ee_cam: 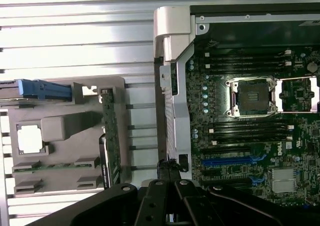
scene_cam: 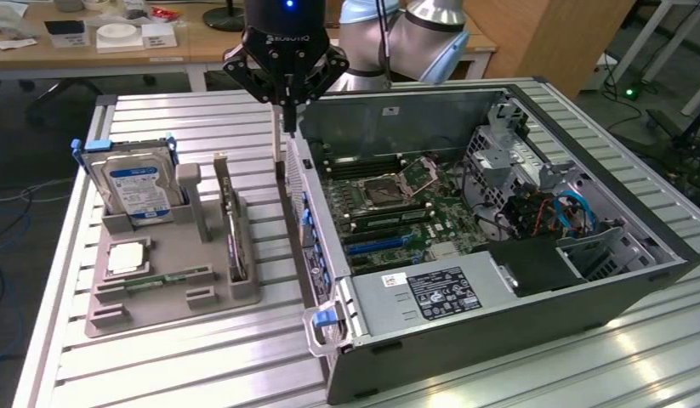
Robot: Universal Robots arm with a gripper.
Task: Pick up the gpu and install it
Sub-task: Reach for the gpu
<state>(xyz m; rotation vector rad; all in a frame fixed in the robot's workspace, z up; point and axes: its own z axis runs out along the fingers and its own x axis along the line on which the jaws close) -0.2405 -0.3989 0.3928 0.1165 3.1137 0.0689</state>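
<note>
Above the rear wall of the open black metal computer case (scene_cam: 497,340): black gripper (scene_cam: 288,121) hangs with fingers pressed together, holding nothing. The gpu (scene_cam: 230,223), a thin green circuit card, stands on edge in the grey plastic holder (scene_cam: 139,310), just beside the case on the exterior view's left, apart from the gripper.

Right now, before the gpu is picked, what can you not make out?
gpu: edge-on in both views, faces unseen.
Hard drive: wrist view, cut by the picture's edge.
Motherboard: wrist view, partly behind the gripper.
Power supply label: exterior view, print too small.
</note>
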